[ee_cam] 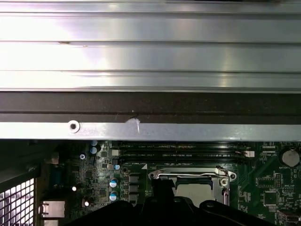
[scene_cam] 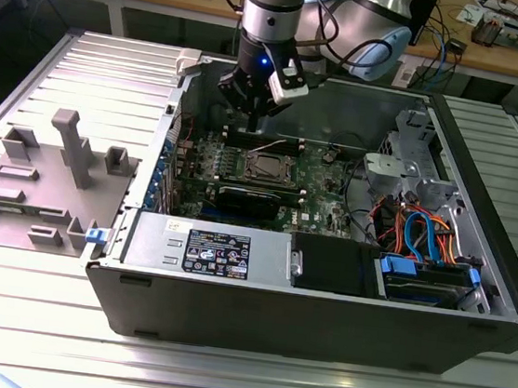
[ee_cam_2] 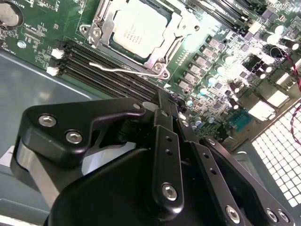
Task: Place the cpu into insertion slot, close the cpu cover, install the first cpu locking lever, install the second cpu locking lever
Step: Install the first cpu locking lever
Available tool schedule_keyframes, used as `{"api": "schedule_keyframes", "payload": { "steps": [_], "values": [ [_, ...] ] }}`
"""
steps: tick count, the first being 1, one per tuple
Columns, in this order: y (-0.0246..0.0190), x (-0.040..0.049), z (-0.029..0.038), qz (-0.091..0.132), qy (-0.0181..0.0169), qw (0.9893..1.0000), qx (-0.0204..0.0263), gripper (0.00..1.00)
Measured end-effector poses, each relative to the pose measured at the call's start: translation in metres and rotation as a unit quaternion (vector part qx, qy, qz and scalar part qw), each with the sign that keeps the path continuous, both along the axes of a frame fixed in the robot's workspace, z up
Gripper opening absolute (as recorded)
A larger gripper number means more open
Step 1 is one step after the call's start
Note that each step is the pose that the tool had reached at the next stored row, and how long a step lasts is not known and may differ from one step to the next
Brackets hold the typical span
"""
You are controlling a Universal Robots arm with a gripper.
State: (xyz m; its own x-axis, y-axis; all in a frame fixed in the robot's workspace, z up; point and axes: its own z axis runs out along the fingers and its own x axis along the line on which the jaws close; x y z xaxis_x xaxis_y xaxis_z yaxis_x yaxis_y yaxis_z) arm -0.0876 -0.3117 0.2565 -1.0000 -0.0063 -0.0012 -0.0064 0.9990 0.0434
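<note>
In the second wrist view, the black gripper (ee_cam_2: 173,110) is the closest thing. Its fingers (ee_cam_2: 165,155) are pressed together and hold nothing. The tips hang just over the long black memory slots (ee_cam_2: 113,75) on the green board (ee_cam_2: 42,37).

A bit past the tips is the cpu (ee_cam_2: 136,29). It lies flat in its slot. The cpu cover (ee_cam_2: 162,49) is down around it, and the chip's grey top shows through the square window. A thin metal lever (ee_cam_2: 123,69) sticks out at an angle from the cover's corner, over the memory slots. It is not hooked in.

In the first wrist view, the cover (ee_cam: 190,176) sits just past the dark gripper body, and the grey case wall (ee_cam: 150,132) is farther off.

In the exterior view, the open computer case (scene_cam: 301,321) lies on a metal table (scene_cam: 219,377). The power box (scene_cam: 206,249) is at the near side. The cpu (scene_cam: 265,167) is in the middle of the board. The gripper (scene_cam: 254,111) hangs just behind it, above the far edge of the board. A grey plastic tray (scene_cam: 45,179) sits at the exterior view's left.
</note>
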Motion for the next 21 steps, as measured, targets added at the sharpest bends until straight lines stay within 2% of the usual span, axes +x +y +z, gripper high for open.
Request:
{"api": "schedule_keyframes", "payload": {
  "steps": [8, 9, 10, 11, 13, 21],
  "values": [
    [0.0001, 0.0002, 0.0000, 0.000, 0.0000, 1.0000, 0.0000, 0.11],
    [0.0000, 0.0003, -0.0002, 0.000, 0.0000, 1.0000, 0.0012, 0.11],
    [0.0001, 0.0003, -0.0006, 0.000, 0.0000, 1.0000, 0.0073, 0.11],
    [0.0000, 0.0003, -0.0009, -0.001, 0.0000, 0.9999, 0.0101, 0.11],
    [0.0000, 0.0004, -0.0020, -0.002, -0.0001, 0.9999, 0.0120, 0.11],
    [-0.0003, 0.0027, -0.0059, -0.006, -0.0019, 0.9999, 0.0119, 0.11]
  ]
}}
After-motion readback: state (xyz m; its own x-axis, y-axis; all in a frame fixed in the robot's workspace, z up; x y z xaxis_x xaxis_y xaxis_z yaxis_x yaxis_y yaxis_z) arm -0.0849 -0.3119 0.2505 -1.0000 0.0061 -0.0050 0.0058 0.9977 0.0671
